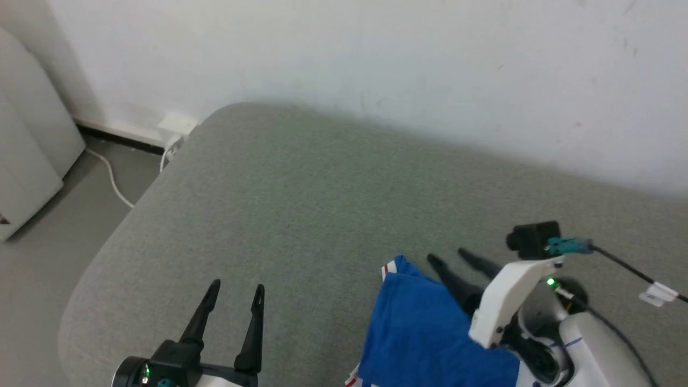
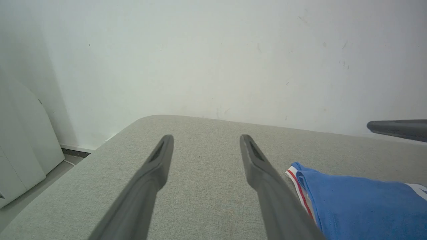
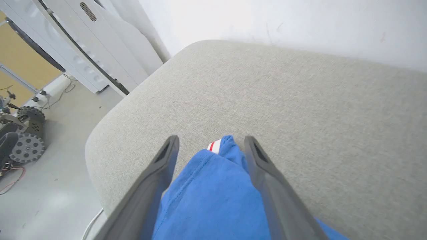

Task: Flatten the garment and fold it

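The garment (image 1: 424, 333) is a royal-blue shirt with red-and-white striped trim, lying in a folded heap on the grey cushion at the lower right of the head view. My right gripper (image 1: 449, 257) hangs over its far corner, jaws spread apart. In the right wrist view the blue cloth (image 3: 206, 186) lies between and below the two open fingers (image 3: 160, 173), loose and not pinched. My left gripper (image 1: 236, 287) stands open at the lower left over bare cushion, left of the garment (image 2: 360, 203). The left wrist view shows the left gripper (image 2: 206, 140) with nothing between its fingers.
A grey upholstered cushion (image 1: 301, 204) with rounded edges stands against a white wall (image 1: 376, 59). The floor on the left carries a white cable (image 1: 110, 177) and a white cabinet (image 1: 27, 134). A small wheeled machine (image 3: 23, 133) sits on the floor beyond the cushion's edge.
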Controlling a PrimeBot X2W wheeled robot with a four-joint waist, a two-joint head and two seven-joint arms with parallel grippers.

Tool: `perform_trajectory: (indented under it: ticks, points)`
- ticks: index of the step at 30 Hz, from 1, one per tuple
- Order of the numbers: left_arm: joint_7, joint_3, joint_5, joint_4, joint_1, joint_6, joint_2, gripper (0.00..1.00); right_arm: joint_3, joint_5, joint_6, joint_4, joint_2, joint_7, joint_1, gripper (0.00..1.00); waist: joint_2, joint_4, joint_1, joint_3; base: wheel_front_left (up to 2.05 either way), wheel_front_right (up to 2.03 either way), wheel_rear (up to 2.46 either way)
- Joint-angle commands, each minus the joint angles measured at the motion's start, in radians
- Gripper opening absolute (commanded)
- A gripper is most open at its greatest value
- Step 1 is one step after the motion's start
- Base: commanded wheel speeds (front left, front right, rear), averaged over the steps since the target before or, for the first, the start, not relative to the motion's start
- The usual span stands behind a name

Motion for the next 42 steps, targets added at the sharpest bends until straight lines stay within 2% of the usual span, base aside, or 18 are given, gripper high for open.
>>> perform_trajectory:
  ticks: [1,7,13,19,25,29,36,39,42]
  points:
    - [-0.005,0.001,0.0,-0.002,0.003,-0.006,-0.003,1.0,0.001,-0.034,-0.001,-0.015,-0.03,-0.046,-0.026,1.0,-0.0001,-0.045,-0.0001,-0.028,0.0,0.0,0.0]
    - [-0.005,-0.001,-0.005,-0.001,0.014,-0.005,-0.003,1.0,0.035,-0.234,-0.001,-0.041,-0.186,-0.25,-0.063,1.0,-0.0001,-0.121,-0.0001,-0.049,0.0,0.0,0.0]
    - [-0.005,0.011,-0.043,-0.01,0.02,0.002,-0.003,1.0,-0.043,-0.357,-0.001,-0.058,-0.251,-0.423,-0.028,1.0,-0.0001,-0.185,-0.0001,-0.052,0.0,0.0,0.0]
    - [-0.005,0.018,-0.062,-0.006,0.007,0.003,-0.003,1.0,-0.207,-0.408,-0.001,-0.141,-0.211,-0.542,0.092,1.0,-0.0001,-0.224,-0.0001,-0.033,0.0,0.0,0.0]
    - [-0.005,0.009,-0.04,0.014,-0.016,0.0,-0.003,1.0,-0.307,-0.448,-0.001,-0.283,-0.143,-0.59,0.261,1.0,-0.0001,-0.245,-0.0001,-0.013,0.0,0.0,0.0]
    - [-0.005,0.003,-0.026,0.025,-0.028,-0.001,-0.003,1.0,-0.318,-0.475,-0.001,-0.332,-0.108,-0.594,0.343,1.0,-0.0001,-0.259,-0.0001,0.003,0.0,0.0,0.0]
    - [-0.005,-0.006,-0.013,0.039,-0.043,-0.004,-0.003,1.0,-0.331,-0.514,-0.001,-0.345,-0.093,-0.585,0.374,1.0,-0.0001,-0.271,-0.0001,0.02,0.0,0.0,0.0]
    - [-0.005,-0.01,-0.006,0.042,-0.048,-0.005,-0.003,1.0,-0.329,-0.486,-0.001,-0.346,-0.089,-0.558,0.38,1.0,-0.0001,-0.27,-0.0001,0.026,0.0,0.0,0.0]
    - [-0.005,-0.016,-0.001,0.043,-0.057,-0.006,-0.003,1.0,-0.298,-0.395,-0.001,-0.353,-0.102,-0.488,0.393,1.0,-0.0001,-0.265,-0.0001,0.035,0.0,0.0,0.0]
